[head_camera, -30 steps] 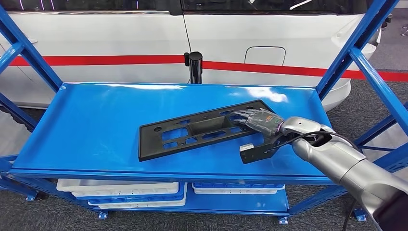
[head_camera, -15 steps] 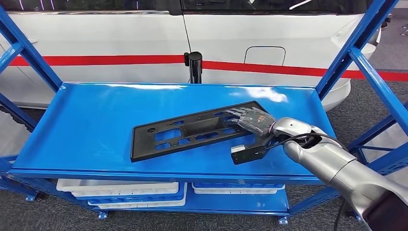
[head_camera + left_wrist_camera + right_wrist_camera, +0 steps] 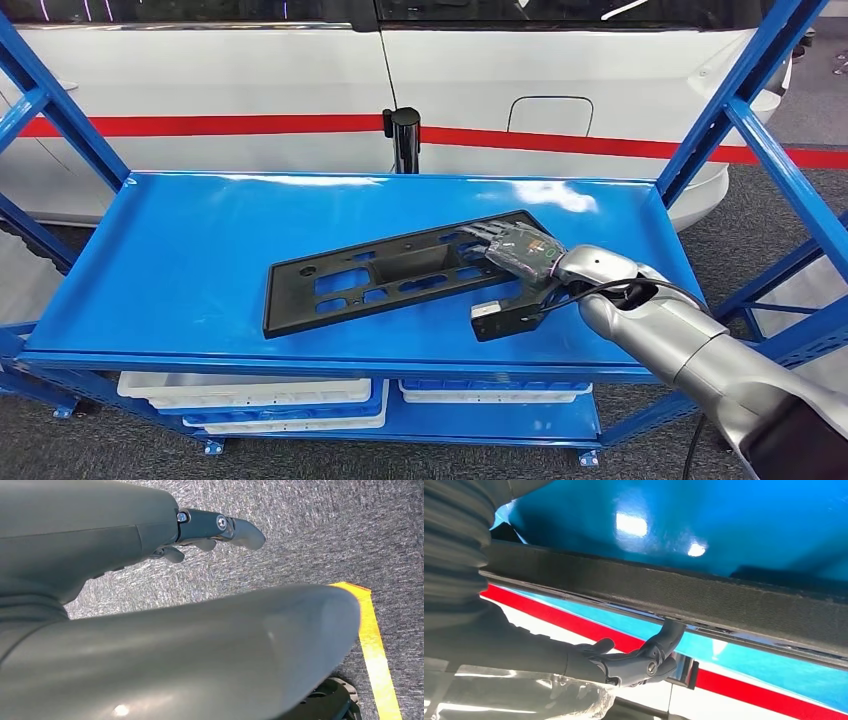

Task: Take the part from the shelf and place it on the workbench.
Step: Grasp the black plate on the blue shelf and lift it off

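While the black perforated panel (image 3: 400, 270) is held tilted over the blue top shelf (image 3: 190, 260), the right hand (image 3: 520, 248) grips its right end.

Seen from the head camera, the hand's fingers lie over the panel's top face at that end, and in the right wrist view a finger (image 3: 669, 635) curls against the panel's dark edge (image 3: 704, 592), with the shelf's blue surface beyond it. A small black block with a white face (image 3: 500, 317) hangs from the right wrist, just above the shelf's front part. On the lower shelf, white trays (image 3: 245, 390) hold blue trays nested inside them. Behind the rack stands a white car with a red barrier belt in front of it. The left hand (image 3: 210, 530) hangs over grey carpet beside a yellow floor line (image 3: 375, 655), fingers loosely out, holding nothing.
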You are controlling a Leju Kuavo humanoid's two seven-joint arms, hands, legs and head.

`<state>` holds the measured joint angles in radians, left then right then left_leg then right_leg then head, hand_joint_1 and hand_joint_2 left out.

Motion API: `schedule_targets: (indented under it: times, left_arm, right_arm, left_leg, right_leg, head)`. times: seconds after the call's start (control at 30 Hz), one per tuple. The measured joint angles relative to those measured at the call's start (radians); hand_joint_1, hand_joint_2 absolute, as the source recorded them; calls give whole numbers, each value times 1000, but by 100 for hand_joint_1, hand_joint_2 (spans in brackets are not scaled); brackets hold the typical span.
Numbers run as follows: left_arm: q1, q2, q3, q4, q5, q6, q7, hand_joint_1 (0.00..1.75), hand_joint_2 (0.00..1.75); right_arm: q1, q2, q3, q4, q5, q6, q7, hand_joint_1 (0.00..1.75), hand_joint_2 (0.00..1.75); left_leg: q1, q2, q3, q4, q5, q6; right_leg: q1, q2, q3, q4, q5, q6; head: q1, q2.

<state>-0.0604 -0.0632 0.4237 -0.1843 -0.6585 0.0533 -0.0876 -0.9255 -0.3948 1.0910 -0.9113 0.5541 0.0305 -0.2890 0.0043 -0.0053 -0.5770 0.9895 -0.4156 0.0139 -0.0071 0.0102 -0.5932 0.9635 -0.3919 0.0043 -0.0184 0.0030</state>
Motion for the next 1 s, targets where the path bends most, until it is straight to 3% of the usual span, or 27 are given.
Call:
schedule_targets:
  times: [0.07, 0.1, 0.2, 0.23, 0.27, 0.7, 1.0]
  left_arm:
    - [0, -1, 2, 0, -1, 0, 0, 0, 0]
    - [0, -1, 3, 0, -1, 0, -1, 0, 0]
    - [0, -3, 6, 0, -2, 0, -2, 0, 0]
    - [0, -3, 8, 0, -2, 0, -2, 0, 0]
    - [0, -3, 10, 0, -3, 0, -2, 0, 0]
    - [-2, -6, 16, 0, -7, -2, -1, 0, 0]
    - [-4, -6, 16, -1, -15, -6, -7, 0, 0]
  right_arm:
    - [3, 5, -2, 5, 5, -10, 0, 3, 175]
    - [4, 7, -3, 7, 7, -15, -1, 24, 175]
    - [10, 12, -4, 14, 11, -30, -6, 134, 175]
    - [14, 14, -4, 17, 13, -35, -7, 153, 175]
    - [18, 15, -4, 19, 15, -38, -8, 159, 175]
    - [70, 28, -25, 35, 27, -80, -23, 172, 175]
    - [99, 22, -42, 34, 44, -122, -35, 171, 175]
  left_leg:
    - [0, 0, 0, 0, 0, 0]
    - [0, 0, 0, 0, 0, 0]
    - [0, 0, 0, 0, 0, 0]
    - [0, 0, 0, 0, 0, 0]
    - [0, 0, 0, 0, 0, 0]
    - [0, -1, -1, 0, 0, 0]
    - [0, 0, -1, 0, 0, 0]
  right_leg:
    - [0, 0, 0, 0, 0, 0]
    - [0, 0, 0, 0, 0, 0]
    - [0, 0, 0, 0, 0, 0]
    - [0, 0, 0, 0, 0, 0]
    - [0, 0, 0, 0, 0, 0]
    - [0, -1, -1, 0, 0, 0]
    - [0, -1, -1, 0, 0, 0]
  head:
    - [0, 0]
    - [0, 0]
    - [0, 0]
    - [0, 0]
    - [0, 0]
    - [0, 0]
    - [0, 0]
